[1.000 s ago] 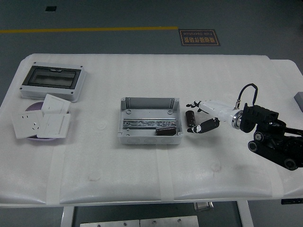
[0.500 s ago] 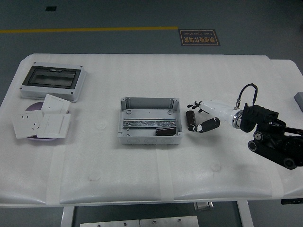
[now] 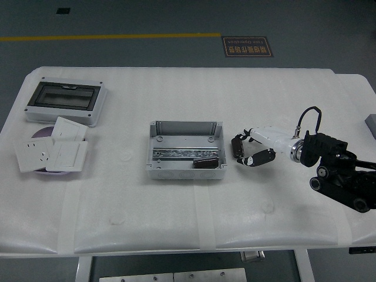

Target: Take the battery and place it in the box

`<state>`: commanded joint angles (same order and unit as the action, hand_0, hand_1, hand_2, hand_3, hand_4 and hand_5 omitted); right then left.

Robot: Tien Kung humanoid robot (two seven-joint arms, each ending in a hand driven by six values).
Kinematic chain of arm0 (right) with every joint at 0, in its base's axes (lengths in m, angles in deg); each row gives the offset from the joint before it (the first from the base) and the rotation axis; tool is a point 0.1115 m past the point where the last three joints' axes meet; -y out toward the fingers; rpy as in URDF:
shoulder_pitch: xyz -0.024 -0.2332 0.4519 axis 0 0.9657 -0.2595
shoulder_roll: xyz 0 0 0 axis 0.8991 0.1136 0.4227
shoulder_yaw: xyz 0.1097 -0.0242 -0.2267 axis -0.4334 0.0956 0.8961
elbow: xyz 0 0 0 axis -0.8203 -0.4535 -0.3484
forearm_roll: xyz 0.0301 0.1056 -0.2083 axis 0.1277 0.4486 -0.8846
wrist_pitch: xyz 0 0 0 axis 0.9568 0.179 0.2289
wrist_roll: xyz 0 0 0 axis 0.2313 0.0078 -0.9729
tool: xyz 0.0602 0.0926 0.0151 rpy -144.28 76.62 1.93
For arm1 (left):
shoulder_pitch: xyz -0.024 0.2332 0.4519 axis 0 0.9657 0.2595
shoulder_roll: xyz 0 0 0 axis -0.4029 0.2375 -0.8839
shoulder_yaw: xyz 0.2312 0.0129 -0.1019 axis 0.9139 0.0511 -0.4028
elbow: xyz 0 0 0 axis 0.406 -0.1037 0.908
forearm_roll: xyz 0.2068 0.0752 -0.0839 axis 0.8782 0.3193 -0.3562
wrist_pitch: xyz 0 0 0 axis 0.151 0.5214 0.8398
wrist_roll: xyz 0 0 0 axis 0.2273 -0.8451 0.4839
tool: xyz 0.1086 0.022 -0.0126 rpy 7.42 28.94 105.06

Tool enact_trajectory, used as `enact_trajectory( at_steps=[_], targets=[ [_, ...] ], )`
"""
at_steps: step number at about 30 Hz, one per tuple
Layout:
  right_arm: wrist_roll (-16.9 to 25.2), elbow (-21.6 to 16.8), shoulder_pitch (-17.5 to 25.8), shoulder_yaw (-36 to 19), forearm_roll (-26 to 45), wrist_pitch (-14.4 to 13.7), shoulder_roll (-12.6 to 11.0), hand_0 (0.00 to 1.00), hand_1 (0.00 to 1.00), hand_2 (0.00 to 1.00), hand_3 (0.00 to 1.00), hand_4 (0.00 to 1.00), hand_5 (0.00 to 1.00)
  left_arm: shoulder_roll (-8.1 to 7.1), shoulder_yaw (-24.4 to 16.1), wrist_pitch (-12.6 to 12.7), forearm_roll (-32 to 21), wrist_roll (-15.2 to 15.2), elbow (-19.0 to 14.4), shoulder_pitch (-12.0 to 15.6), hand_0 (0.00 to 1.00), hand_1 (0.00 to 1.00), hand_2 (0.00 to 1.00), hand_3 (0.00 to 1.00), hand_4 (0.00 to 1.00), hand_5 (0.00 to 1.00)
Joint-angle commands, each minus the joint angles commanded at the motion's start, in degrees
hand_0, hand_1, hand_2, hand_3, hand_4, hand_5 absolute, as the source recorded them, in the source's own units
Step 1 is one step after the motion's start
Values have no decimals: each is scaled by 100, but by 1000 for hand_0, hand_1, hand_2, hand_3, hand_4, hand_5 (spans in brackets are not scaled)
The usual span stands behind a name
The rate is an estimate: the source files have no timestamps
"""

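Observation:
A small dark battery (image 3: 237, 150) sits on the white table just right of the open grey box (image 3: 187, 126). My right hand (image 3: 245, 149) comes in from the right edge, and its fingers (image 3: 237, 140) are curled over the battery with the thumb (image 3: 258, 157) below it. The battery is partly hidden by the fingers and looks to be resting on the table. Another dark battery (image 3: 206, 163) lies inside the box at its front right, next to a metal rail. My left arm is out of view.
A grey enclosure with a dark window (image 3: 64, 101) stands at the back left. White socket and switch plates (image 3: 51, 150) lie on a purple dish at the left edge. A grey object (image 3: 371, 122) shows at the right edge.
The right hand's upper fingers have curled down from spread to closed over the battery. The hand has shifted slightly right. The box and left-side items have not moved.

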<state>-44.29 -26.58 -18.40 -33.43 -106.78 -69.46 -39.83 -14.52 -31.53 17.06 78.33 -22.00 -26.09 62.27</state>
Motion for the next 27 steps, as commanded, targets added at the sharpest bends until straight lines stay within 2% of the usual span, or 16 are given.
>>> enact_trajectory(
  at_steps=[2, 3, 8, 9, 14, 15, 19, 23, 27],
  targets=[
    [0, -1, 2, 0, -1, -14, 4, 857, 723, 797, 815, 621, 389, 0, 4, 0, -4, 2, 0, -1, 652, 664, 560, 636, 659, 248],
    [0, -2, 4, -1, 0, -24, 7, 846, 716, 787, 759, 470, 324, 1, 6, 1, -6, 4, 0, -1, 652, 664, 561, 637, 661, 249],
    [13, -3, 8, -22, 27, -65, 18, 846, 716, 787, 759, 470, 324, 7, 17, 3, -17, 10, 0, -5, 652, 664, 561, 637, 661, 249],
    [16, -3, 9, -27, 29, -70, 18, 837, 707, 779, 742, 340, 285, 8, 21, 3, -20, 12, 0, -5, 652, 664, 562, 638, 662, 252],
    [30, -26, 31, -101, 52, -90, -10, 837, 707, 779, 742, 340, 285, 9, 24, 9, -28, 18, 0, -5, 652, 664, 562, 638, 662, 252],
    [33, -39, 40, -135, 60, -92, -22, 823, 701, 756, 730, 276, 273, 9, 21, 10, -26, 18, 0, -4, 652, 664, 563, 639, 664, 256],
    [41, -168, 106, -453, 104, -101, -114, 823, 701, 756, 730, 276, 273, 11, -3, 15, -8, 14, 0, 2, 652, 664, 563, 639, 664, 256],
    [27, -409, 195, -876, 145, -101, -225, 817, 697, 748, 722, 242, 268, 14, -17, 19, 0, 12, 0, 5, 652, 664, 567, 639, 665, 258],
    [-20, -849, 408, -1432, 127, -112, -296, 811, 697, 746, 720, 242, 277, 14, -33, 22, 12, 12, 0, 6, 652, 664, 567, 640, 667, 262]
  ],
)
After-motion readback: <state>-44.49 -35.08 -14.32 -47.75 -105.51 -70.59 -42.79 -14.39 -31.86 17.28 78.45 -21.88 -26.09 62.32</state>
